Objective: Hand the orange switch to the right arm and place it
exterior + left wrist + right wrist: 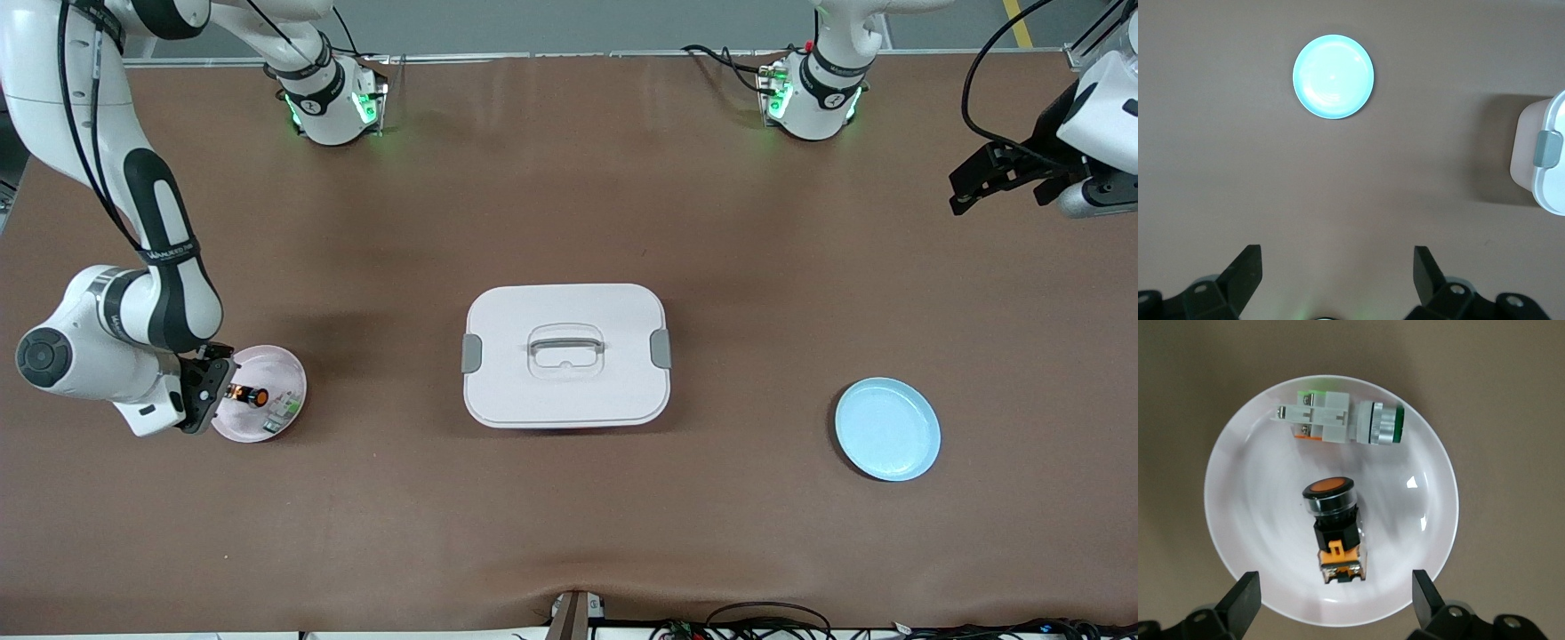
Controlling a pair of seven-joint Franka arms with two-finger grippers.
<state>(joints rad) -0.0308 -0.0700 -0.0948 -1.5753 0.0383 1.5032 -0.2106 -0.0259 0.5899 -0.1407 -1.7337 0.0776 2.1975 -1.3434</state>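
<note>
The orange switch [250, 395] [1333, 520] lies on its side in a pink plate [271, 364] [1251, 493] toward the right arm's end of the table. Its orange button face points away from my right gripper [211, 392] [1336, 585]. That gripper hangs low over the plate's rim, open, with a finger on either side of the switch's square end and no contact with it. My left gripper [965, 188] [1337, 261] waits in the air over the left arm's end of the table, open and with nothing in it.
A small white-and-green part [283, 411] [1338, 420] lies in the same pink plate beside the switch. A white lidded box [566, 356] [1545, 153] with a handle stands mid-table. A light blue plate [887, 429] [1333, 77] sits toward the left arm's end.
</note>
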